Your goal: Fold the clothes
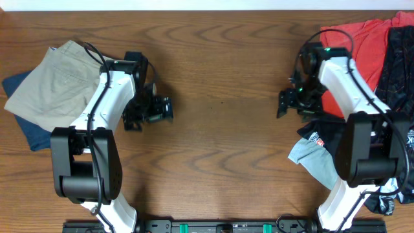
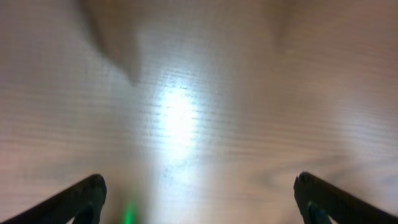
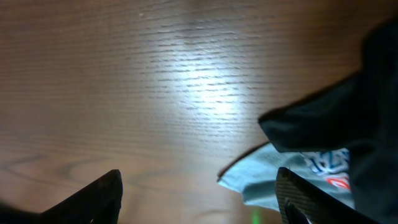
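Note:
A folded stack lies at the left: a beige garment (image 1: 55, 81) on top of a dark blue one (image 1: 32, 136). At the right lies a heap of unfolded clothes: a red shirt (image 1: 365, 48), a black garment (image 1: 398, 65) and a light blue printed shirt (image 1: 314, 155). My left gripper (image 1: 150, 111) is open and empty over bare wood, right of the stack; its wrist view (image 2: 198, 196) shows only wood. My right gripper (image 1: 292, 103) is open and empty at the heap's left edge. Its wrist view (image 3: 199, 193) shows the light blue shirt (image 3: 292, 177) and black cloth (image 3: 348, 118) by its right finger.
The wooden table (image 1: 220, 129) spreads between the two arms. The arm bases stand at the front edge. The heap of clothes runs down the right side to the front right corner.

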Controlling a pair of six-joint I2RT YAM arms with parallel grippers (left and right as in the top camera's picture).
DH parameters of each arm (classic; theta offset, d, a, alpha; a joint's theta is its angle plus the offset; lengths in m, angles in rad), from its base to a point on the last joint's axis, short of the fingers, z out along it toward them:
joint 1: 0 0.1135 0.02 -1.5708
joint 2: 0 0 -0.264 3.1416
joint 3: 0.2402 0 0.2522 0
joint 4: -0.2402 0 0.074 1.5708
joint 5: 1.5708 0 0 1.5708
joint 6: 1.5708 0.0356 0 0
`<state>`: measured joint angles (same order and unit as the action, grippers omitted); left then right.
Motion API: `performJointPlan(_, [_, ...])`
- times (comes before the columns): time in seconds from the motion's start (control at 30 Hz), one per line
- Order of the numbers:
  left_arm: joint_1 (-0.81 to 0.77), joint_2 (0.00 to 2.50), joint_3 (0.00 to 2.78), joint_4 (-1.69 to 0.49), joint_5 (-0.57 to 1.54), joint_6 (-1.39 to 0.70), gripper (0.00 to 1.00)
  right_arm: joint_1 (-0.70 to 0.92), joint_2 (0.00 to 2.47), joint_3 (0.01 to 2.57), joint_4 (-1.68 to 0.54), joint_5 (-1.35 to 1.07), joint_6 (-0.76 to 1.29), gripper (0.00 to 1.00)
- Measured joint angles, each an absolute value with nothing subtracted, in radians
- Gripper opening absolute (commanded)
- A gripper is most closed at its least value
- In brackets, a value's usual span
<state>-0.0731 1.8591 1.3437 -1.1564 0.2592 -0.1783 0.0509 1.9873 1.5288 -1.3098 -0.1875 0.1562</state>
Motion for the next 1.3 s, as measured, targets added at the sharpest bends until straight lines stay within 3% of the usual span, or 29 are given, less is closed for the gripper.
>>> performJointPlan(0.17, [-0.073,1.859,1.345,-1.343,0.255,-0.179,0.98,0.022,1.985,1.535,-1.358,-0.188,0.139,0.77])
performJointPlan(0.4, [-0.073,1.761,1.317,-1.361,0.237,-0.179,0.98,0.013,1.890,1.518,-1.364,-0.188,0.131,0.77])
performJointPlan(0.57, [-0.073,1.490,1.253,-1.281,0.208,-0.187,0.98,0.013,1.693,1.397,-1.225,-0.187,0.129,0.84])
performJointPlan(0.67, [-0.084,1.294,1.205,-1.235,0.154,-0.207,0.98,0.013,1.539,1.274,-1.106,-0.188,0.133,0.99])
performJointPlan(0.87, [-0.168,0.887,1.084,-1.114,0.068,-0.232,0.98,0.013,1.210,1.026,-0.879,-0.159,0.129,0.99])
performJointPlan(1.0, [-0.179,0.681,1.024,-1.064,0.043,-0.236,0.98,0.013,1.008,0.936,-0.840,-0.141,0.129,0.99])
performJointPlan(1.3, [-0.179,0.505,1.014,-1.046,0.023,-0.236,0.98,0.013,0.815,0.899,-0.879,-0.133,0.129,0.99])
